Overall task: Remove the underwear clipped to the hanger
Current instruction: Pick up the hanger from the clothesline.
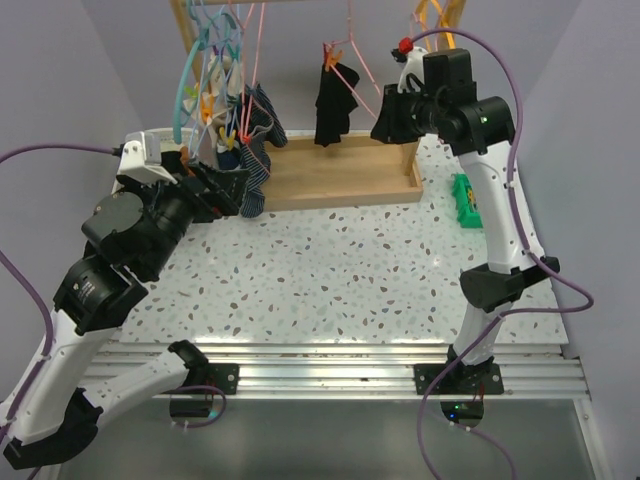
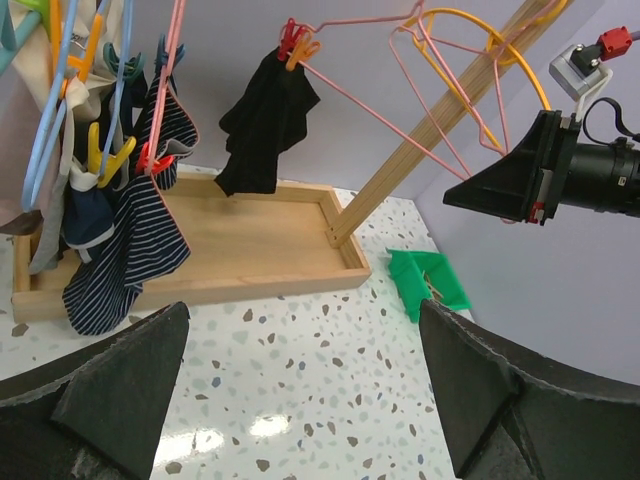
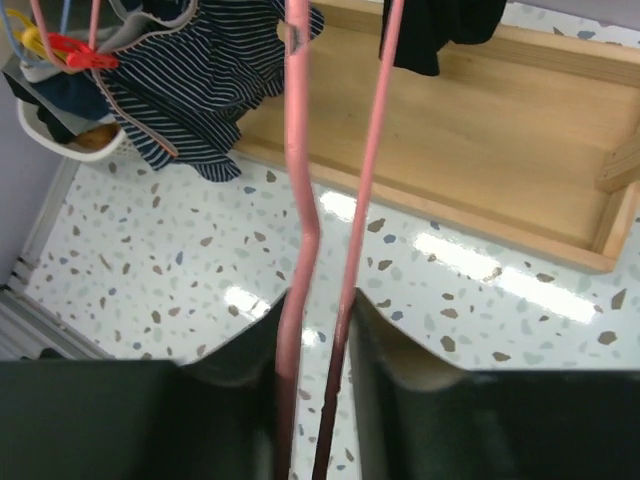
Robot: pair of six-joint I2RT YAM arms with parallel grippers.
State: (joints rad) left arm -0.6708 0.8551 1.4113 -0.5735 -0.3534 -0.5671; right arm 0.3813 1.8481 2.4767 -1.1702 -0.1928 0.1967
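Hidden: underwear (image 3: 440, 30) cut off by the top edge of the right wrist view, clip (image 2: 295, 45) outside it
Room: speckled worktop (image 1: 330, 270) stretches from the arm bases to the wooden tray (image 2: 260, 283)
Underwear: black, limp, clipped to the pink hanger (image 3: 298, 200) above the tray
Right hand (image 3: 318, 335): pinching the hanger wires
Left hand (image 2: 300, 375): spread wide, holding nothing

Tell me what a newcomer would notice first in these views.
The black underwear dangles from a clip on a pink hanger above the wooden tray, at mid-back. The right gripper pinches that hanger's two wires. At back left, a tangle of striped garments hangs near the wide-open left gripper.
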